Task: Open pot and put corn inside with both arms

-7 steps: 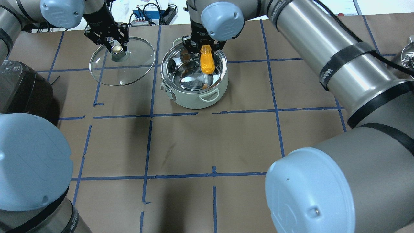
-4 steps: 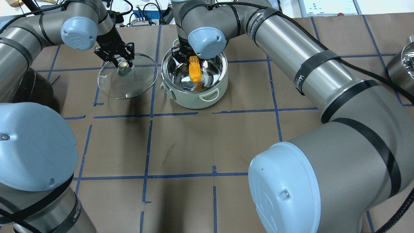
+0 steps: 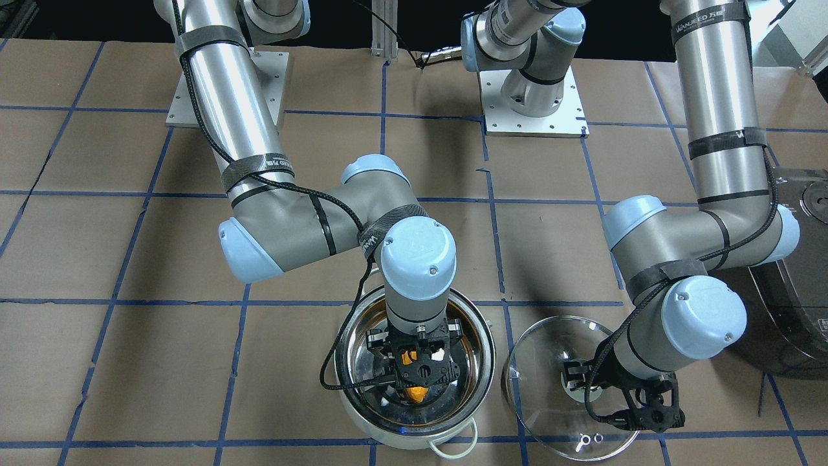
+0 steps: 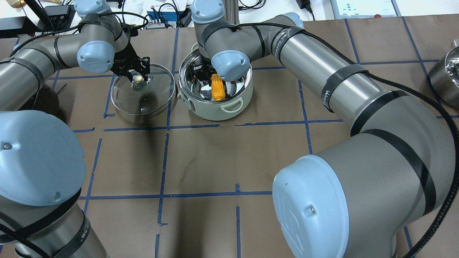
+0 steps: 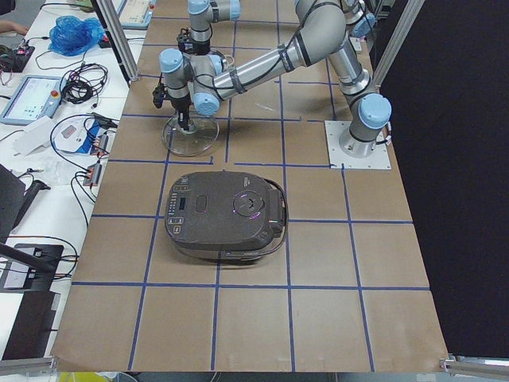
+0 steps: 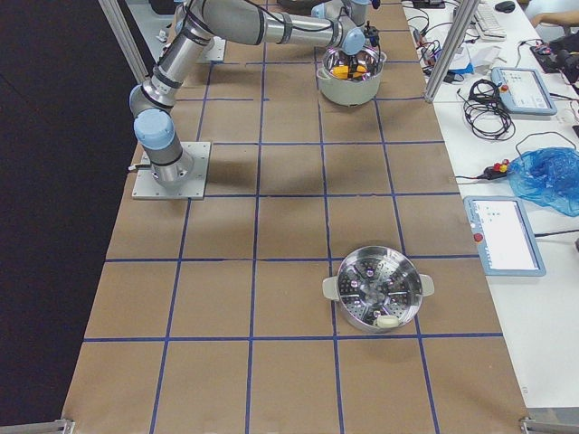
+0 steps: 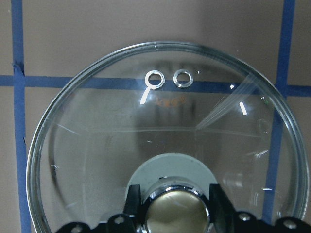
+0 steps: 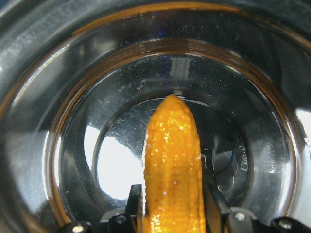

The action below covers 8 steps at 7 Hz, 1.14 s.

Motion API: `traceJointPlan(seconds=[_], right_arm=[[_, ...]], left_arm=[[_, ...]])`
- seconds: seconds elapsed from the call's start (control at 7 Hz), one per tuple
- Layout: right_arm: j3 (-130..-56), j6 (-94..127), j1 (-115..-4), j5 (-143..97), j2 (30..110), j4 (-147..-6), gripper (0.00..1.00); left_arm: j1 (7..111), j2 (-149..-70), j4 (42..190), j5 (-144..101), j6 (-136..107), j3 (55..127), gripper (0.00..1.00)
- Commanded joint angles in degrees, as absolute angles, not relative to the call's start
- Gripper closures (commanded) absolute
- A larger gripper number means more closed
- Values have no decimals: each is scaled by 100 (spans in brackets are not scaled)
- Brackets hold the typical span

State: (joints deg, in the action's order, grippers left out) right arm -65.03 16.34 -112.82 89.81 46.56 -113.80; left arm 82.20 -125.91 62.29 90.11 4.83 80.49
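Observation:
The steel pot stands open at the table's far middle; it also shows in the front view and the right side view. My right gripper reaches down inside it, shut on the orange corn, whose tapered tip points at the pot's side wall in the right wrist view. I cannot tell whether the tip touches the floor. My left gripper is shut on the knob of the glass lid. It holds the lid level and low, just left of the pot.
A dark grey rice cooker sits at the robot's left, close to the left arm. A steel steamer pot stands far on the right. Blue tape lines grid the brown table.
The right gripper has lowered the corn deeper into the pot. The left gripper has carried the lid down.

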Motion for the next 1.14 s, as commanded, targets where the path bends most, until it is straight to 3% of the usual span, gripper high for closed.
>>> traceJointPlan(seconds=[0.0, 0.29, 0.71, 1.0], right_arm=[[-6452, 1574, -11198, 8974, 4745, -11400, 0], [-6512, 1521, -10909, 8991, 5689, -10676, 0], [-6845, 1293, -9812, 8991, 7246, -8592, 0], [-8140, 888, -9450, 8974, 8319, -8480, 1]], left_arm=[[8218, -12595, 6214, 9035, 466, 8095, 1], [8226, -12228, 6859, 9044, 449, 7885, 0], [8288, -11025, 8599, 9027, 317, 7498, 0], [8480, -10313, 9795, 9026, 264, 7217, 0]])
